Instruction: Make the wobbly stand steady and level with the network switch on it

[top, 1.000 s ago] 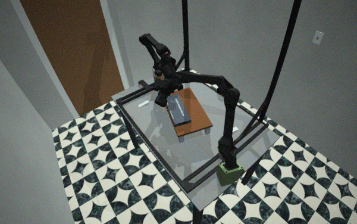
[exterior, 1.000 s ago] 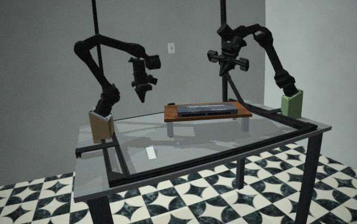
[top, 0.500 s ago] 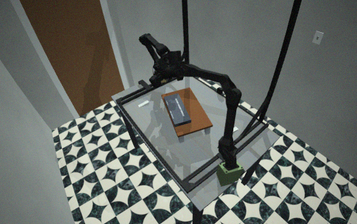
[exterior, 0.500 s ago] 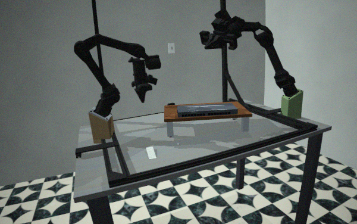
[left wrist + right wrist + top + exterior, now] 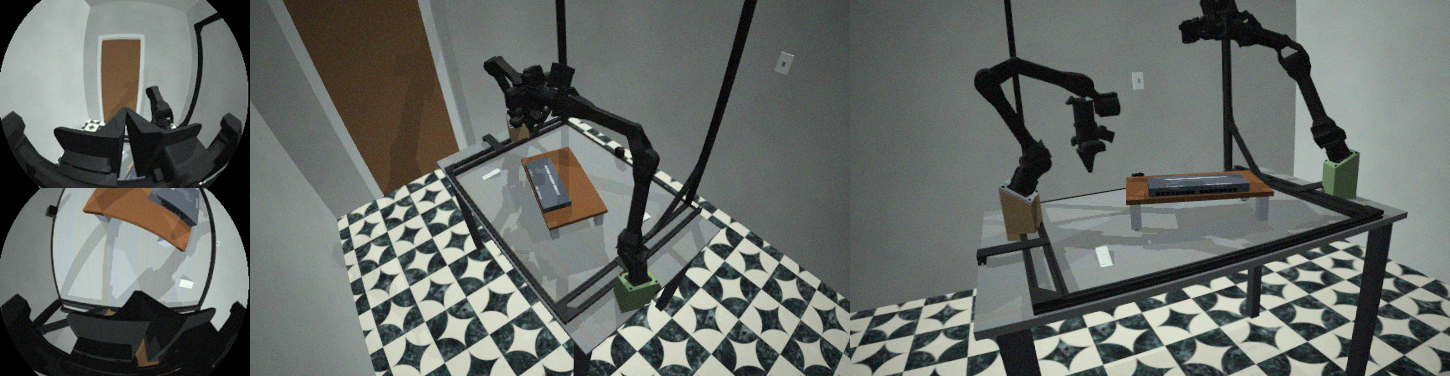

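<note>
Above the checkered floor (image 5: 470, 270) (image 5: 1160, 320), the grey table (image 5: 580, 260) (image 5: 1200, 235) (image 5: 126, 268) supports the stand (image 5: 580, 175) (image 5: 1137, 192) (image 5: 138, 219), carrying the network switch (image 5: 545, 185) (image 5: 1200, 186) (image 5: 180, 202), well inside the black rails (image 5: 507, 244) (image 5: 1200, 264), with left gripper (image 5: 1184, 33) (image 5: 126, 110) and right gripper (image 5: 1090, 168) (image 5: 137, 294) well apart overhead.

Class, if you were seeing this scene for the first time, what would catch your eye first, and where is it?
The orange-brown stand draws the eye first, raised on pale legs on the grey table, with the dark network switch lying on top. Next come the two black arms reaching up from opposite ends of the table, one on a green base block, the other on a tan one.
</note>
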